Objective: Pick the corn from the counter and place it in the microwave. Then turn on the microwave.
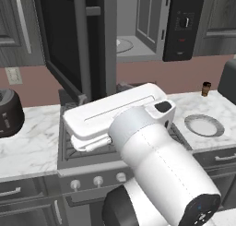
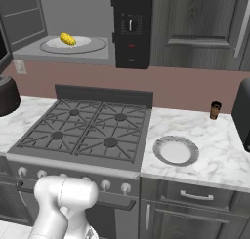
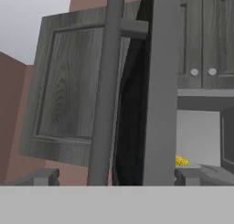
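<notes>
Microwave door edge-on, close up

The open microwave door (image 3: pixel 157 90) and its bar handle (image 3: pixel 106 88) stand upright at centre; corn (image 3: pixel 181 161) shows at four o'clock.

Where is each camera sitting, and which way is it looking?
Left base view: behind the arm to its left, looking forward and down over the stove; the white arm fills the lower right.
Right base view: behind to its right, facing the stove, plate and open microwave; the arm rises lower left.
Hand view: on the hand, facing the microwave door's edge.
Shared: the right base and hand views both see the corn inside the microwave.
</notes>
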